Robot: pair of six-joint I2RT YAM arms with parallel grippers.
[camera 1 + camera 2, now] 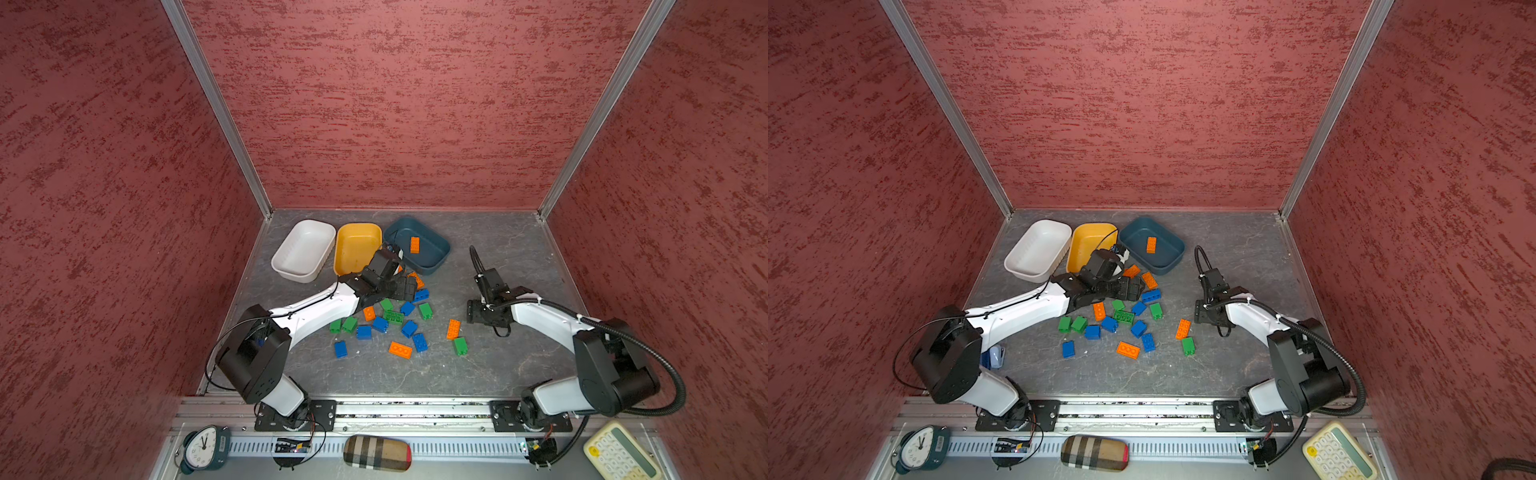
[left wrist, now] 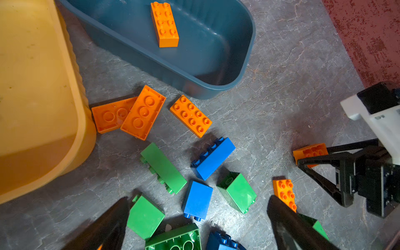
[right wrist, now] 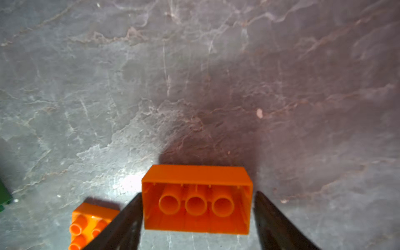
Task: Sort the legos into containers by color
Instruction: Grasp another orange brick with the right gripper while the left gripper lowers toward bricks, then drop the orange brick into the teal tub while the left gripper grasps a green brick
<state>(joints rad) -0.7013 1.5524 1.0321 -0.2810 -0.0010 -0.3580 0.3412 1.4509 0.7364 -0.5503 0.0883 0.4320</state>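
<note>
Seen from above, a grey stone-look table (image 1: 498,365) holds three tubs in a row at its 12 o'clock edge: a white tub (image 1: 303,251), a yellow tub (image 1: 357,245) and a teal tub (image 1: 432,257). A long orange brick (image 1: 414,244) lies studs-up in the teal tub, its long axis running 12 to 6 o'clock. Loose legos (image 1: 395,322) in blue, green and orange lie scattered at the table's centre, pointing every way.

The right gripper (image 3: 198,193) sits at 3 o'clock from the pile, low over the table. Its fingers bracket a second orange brick (image 3: 195,207) by the short ends, so the brick's long axis spans finger to finger. The hollow underside, with three round tubes, faces the wrist camera. A sliver of gap shows, and whether the brick is gripped yet cannot be told. A third orange brick (image 3: 91,223) lies just beside, studs-up.

The left gripper (image 2: 198,197) hovers over the pile's 12 o'clock end, near the yellow tub, spread wide and holding nothing.
</note>
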